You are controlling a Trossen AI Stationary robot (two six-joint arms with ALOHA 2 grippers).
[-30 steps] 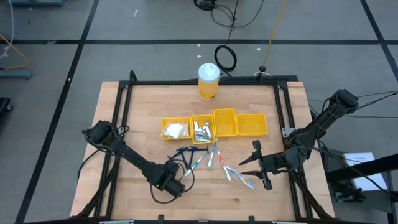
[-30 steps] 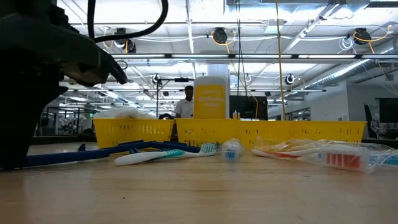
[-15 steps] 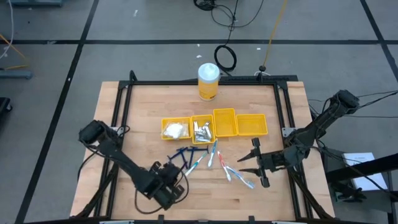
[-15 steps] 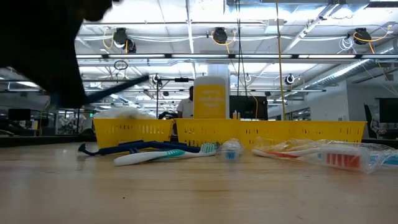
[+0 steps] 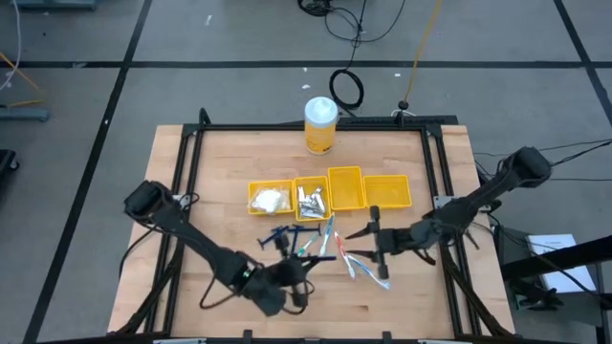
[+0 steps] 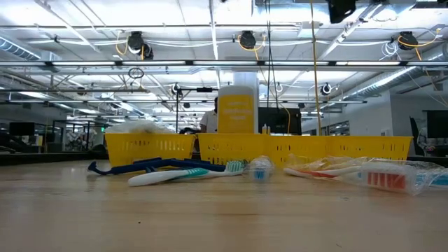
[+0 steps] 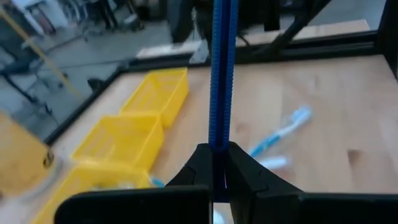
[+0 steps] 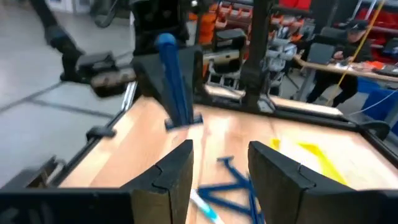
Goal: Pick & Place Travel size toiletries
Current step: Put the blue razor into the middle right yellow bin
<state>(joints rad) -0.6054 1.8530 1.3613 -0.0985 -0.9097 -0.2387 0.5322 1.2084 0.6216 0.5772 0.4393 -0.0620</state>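
Right now my left claw [image 5: 304, 267] is clamped tight on one dark blue razor [image 7: 222, 74], gripping it toward the head, with the free end of its slim ribbed handle sticking out. Because the razor sticks far out past my fingertips, I judge it could twist or slip loose on the way to the row of yellow bins [image 5: 330, 194], or snag a bin wall. My left claw hovers on the near side of that row, above the tabletop [image 5: 210, 182]. My right claw [image 5: 368, 245], partly open and empty, hangs over the loose toothbrushes [image 5: 359, 265], just in front of the bins.
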